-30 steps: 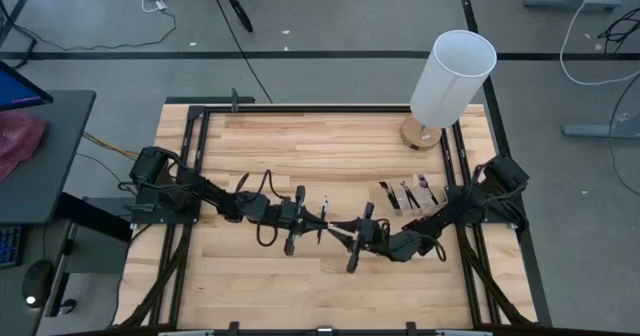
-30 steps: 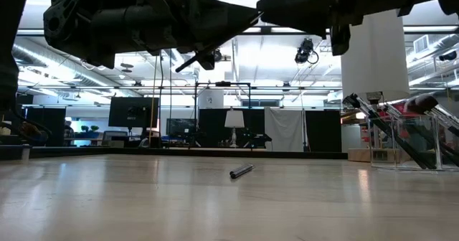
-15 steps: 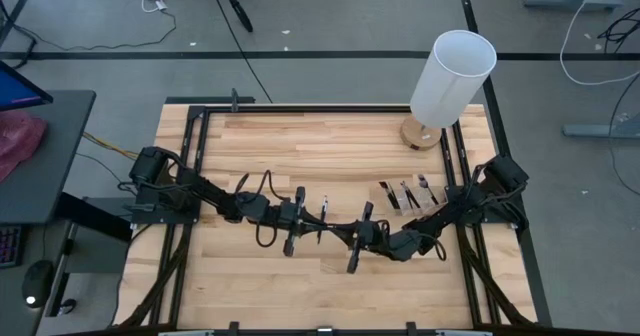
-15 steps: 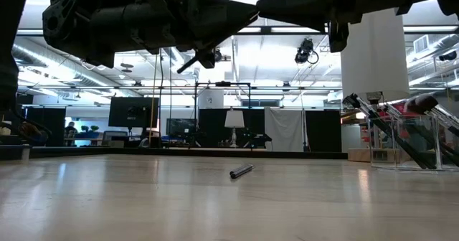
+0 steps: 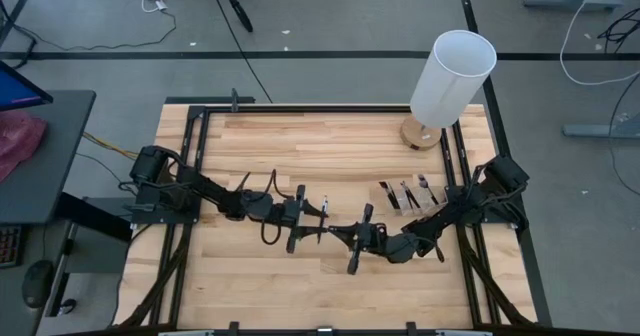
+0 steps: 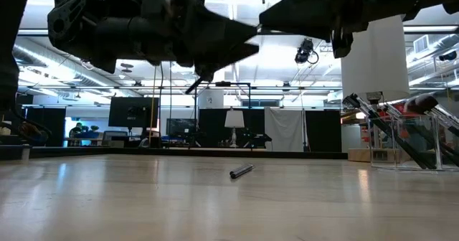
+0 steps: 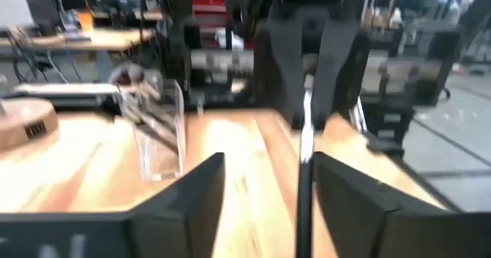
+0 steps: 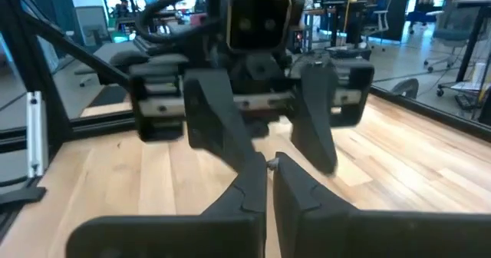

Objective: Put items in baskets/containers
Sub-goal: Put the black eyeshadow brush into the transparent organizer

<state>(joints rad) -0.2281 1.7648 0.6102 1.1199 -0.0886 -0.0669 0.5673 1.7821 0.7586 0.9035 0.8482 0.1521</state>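
Note:
Above the table's middle, my two grippers meet tip to tip. My right gripper [image 8: 268, 183] [image 5: 340, 232] is shut on a thin dark brush with a silver ferrule [image 7: 305, 127]. My left gripper [image 7: 268, 162] [image 5: 321, 221] is open, with one finger on either side of that brush; whether they touch it, I cannot tell. In the low view the brush [image 6: 201, 83] shows as a slanting stick under the arms. A pen [image 6: 242, 171] lies on the tabletop. The clear holder [image 5: 405, 194] [image 7: 157, 131] at the table's right has several brushes leaning in it. My right gripper pinches the brush between its two fingers; only a small silver end [image 8: 271, 163] shows at the fingertips. The fingers come level from the table's right side. The brush is lifted clear of the table and runs on between my left gripper's open fingers.
A tall white cylinder [image 5: 452, 76] on a round wooden base stands at the far right corner, behind the holder. Dark rails [image 5: 190, 156] frame the wooden tabletop. Bare wood lies near and far of the grippers.
My right gripper has shut on the brush. After that my left gripper opened and let it go. Both hands have stayed where they were. In the low view the brush's free end hangs a little lower than before.

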